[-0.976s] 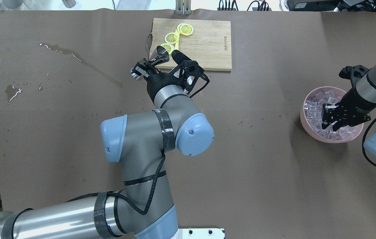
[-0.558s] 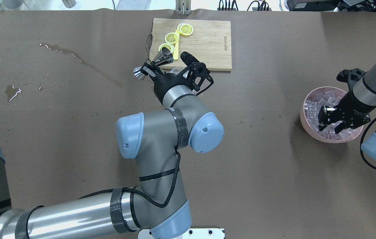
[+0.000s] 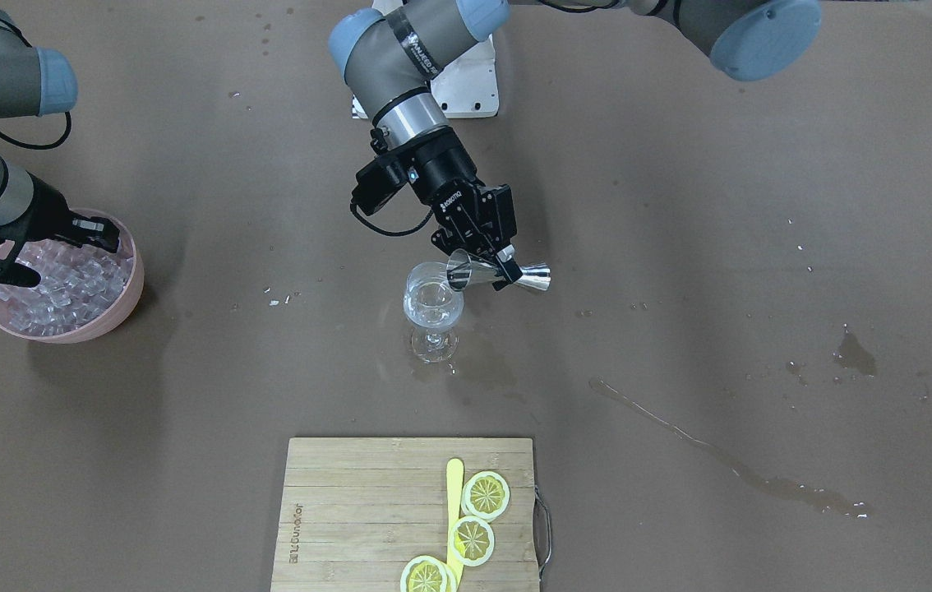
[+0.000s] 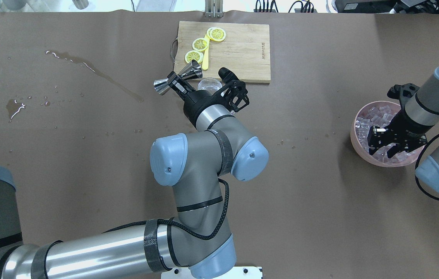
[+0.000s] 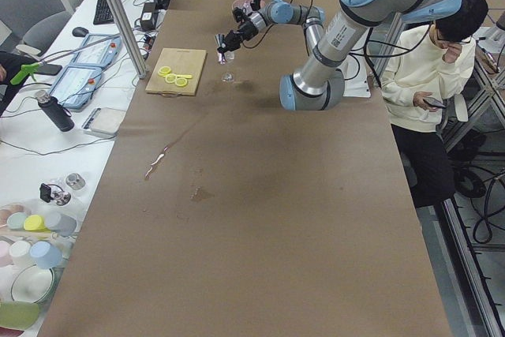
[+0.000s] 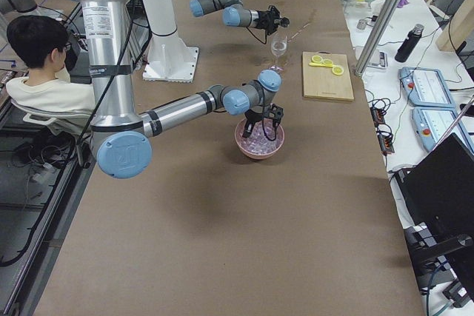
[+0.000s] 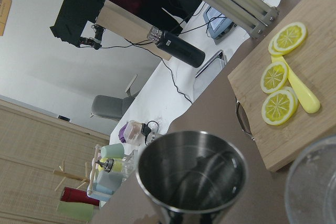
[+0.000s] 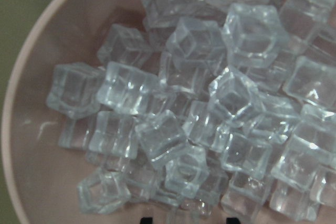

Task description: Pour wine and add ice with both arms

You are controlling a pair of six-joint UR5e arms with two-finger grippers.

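Note:
My left gripper (image 3: pixel 492 261) is shut on a steel jigger (image 3: pixel 500 276), also seen from overhead (image 4: pixel 178 80). The jigger lies tipped on its side with its mouth at the rim of the wine glass (image 3: pixel 433 311). A little clear wine (image 3: pixel 431 314) sits in the glass bowl. In the left wrist view the jigger's inside (image 7: pixel 191 174) looks drained and the glass rim (image 7: pixel 315 182) is at the lower right. My right gripper (image 4: pixel 384 148) is open, low over the ice (image 8: pixel 210 119) in the pink bowl (image 4: pixel 355 136); its fingertips (image 8: pixel 146 219) stand apart.
A wooden cutting board (image 4: pixel 242 50) with lemon slices (image 4: pixel 200 43) and a yellow tool lies just beyond the glass. Brownish wet streaks (image 4: pixel 99 73) mark the table on my left. A seated person (image 5: pixel 426 61) is beside the robot base.
The left arm has swung right and laid the jigger flatter beside the glass, which now shows overhead. The right gripper has shifted slightly left over the ice.

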